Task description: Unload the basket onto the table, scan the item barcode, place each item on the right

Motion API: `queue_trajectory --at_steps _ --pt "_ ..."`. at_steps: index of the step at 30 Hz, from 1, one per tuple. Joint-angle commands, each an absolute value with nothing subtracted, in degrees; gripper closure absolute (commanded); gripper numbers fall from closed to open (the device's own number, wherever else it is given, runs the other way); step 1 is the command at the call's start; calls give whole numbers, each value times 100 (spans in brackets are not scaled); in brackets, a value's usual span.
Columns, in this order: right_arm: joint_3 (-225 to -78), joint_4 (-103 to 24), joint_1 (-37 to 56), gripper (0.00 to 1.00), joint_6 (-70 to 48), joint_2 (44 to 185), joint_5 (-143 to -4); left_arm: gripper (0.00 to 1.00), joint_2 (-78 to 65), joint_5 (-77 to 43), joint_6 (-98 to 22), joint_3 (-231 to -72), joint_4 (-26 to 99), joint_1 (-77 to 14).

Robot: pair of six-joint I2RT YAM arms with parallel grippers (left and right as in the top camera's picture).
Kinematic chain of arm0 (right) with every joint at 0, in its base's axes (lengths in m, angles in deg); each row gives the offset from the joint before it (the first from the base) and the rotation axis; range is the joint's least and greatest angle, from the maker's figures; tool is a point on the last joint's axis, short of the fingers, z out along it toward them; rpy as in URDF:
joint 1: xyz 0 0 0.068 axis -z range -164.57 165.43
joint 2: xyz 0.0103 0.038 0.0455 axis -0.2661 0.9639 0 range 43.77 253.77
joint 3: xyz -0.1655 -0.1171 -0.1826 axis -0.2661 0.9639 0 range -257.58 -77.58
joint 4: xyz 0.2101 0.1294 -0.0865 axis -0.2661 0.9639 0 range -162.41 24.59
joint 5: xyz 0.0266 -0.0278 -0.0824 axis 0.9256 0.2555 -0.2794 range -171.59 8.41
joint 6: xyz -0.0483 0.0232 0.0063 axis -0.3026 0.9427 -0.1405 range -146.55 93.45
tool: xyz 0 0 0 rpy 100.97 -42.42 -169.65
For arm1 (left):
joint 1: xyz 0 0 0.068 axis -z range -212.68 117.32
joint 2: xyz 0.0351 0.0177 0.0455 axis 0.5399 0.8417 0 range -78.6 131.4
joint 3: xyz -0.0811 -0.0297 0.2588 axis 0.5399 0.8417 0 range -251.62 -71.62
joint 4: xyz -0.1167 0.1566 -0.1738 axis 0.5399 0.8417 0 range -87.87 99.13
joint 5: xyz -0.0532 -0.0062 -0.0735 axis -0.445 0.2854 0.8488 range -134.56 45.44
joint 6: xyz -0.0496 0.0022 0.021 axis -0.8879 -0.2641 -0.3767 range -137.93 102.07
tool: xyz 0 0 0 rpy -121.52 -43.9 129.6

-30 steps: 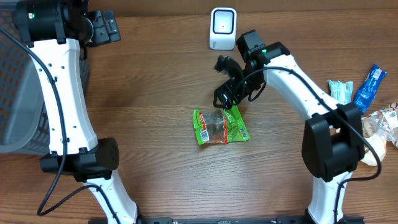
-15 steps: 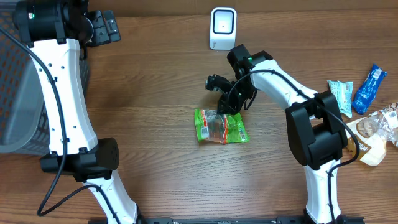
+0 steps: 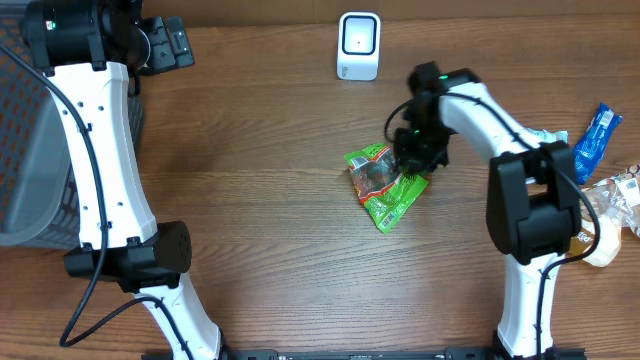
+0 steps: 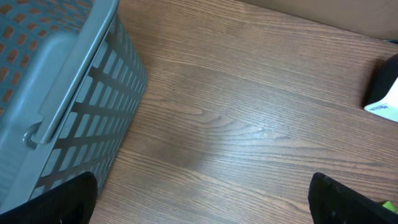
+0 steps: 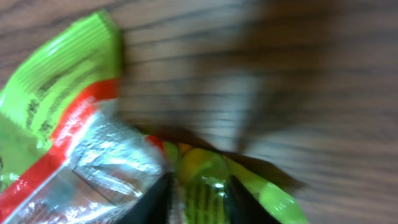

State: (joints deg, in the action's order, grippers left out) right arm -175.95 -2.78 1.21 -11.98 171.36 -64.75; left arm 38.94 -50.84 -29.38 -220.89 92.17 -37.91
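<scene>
The item is a green snack packet (image 3: pixel 381 190) with a red band and a clear window, lying slanted mid-table. My right gripper (image 3: pixel 409 164) stands over its right edge, partly open and opening. The right wrist view shows the packet (image 5: pixel 74 143) close up and blurred, a green fold between my right gripper's (image 5: pixel 199 198) two dark fingers. No barcode is readable. The white scanner (image 3: pixel 358 45) stands at the back centre, apart from the packet. My left gripper (image 3: pixel 166 44) hovers open at the back left; in its wrist view the left gripper (image 4: pixel 202 200) has only bare wood between its fingers.
A grey slatted basket (image 3: pixel 20 150) fills the left edge, also close by as the basket (image 4: pixel 56 93) in the left wrist view. At the right edge lie a blue packet (image 3: pixel 595 140), a teal packet (image 3: pixel 547 145) and a clear bag of bread (image 3: pixel 605 215).
My right gripper closed on the green packet and dragged it right and slightly back, turning it askew. The left arm has not moved.
</scene>
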Motion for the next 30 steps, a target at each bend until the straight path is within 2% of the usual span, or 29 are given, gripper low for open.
queue_trajectory --at_steps 1,4,6,8,11,17,19,22,23,24,30 --pt "-17711 -108 285 39 -1788 17033 -5231 0 3756 -5095 -2866 -22146 9213 -3752" --pt "-17711 21 451 30 -2473 16919 -4977 0 3756 -5095 -2866 -22146 9213 -3752" --pt "-17709 36 565 18 -3135 16869 -4984 0 3756 -5095 -2866 -22146 9213 -3752" --pt "-17661 -21 609 9 -4250 16884 -4997 0 3756 -5095 -2866 -22146 9213 -3752" --pt "-17348 -399 574 4 -5071 16895 -4988 1 3756 -5095 -2866 -22146 9213 -3752" --pt "-15999 -2254 145 4 -5054 16895 -4462 0 3756 -5095 -2866 -22146 9213 -3752" --pt "-15790 -2525 -38 11 -4842 16895 -4462 0 3756 -5095 -2863 -22146 9213 -3752" --pt "-15790 -2396 -182 80 -4632 16895 -4438 0 3754 -5095 -2866 -22146 9213 -3752" --pt "-15790 -2357 -209 93 -4527 16895 -4440 0 3756 -5095 -2866 -22146 9213 -3752" --pt "-15790 -2289 -233 96 -4389 16895 -4435 0 3756 -5095 -2863 -22146 9213 -3752" --pt "-15840 -1977 -176 96 -3826 16880 -4370 0 3756 -5095 -2866 -22146 9213 -3752"
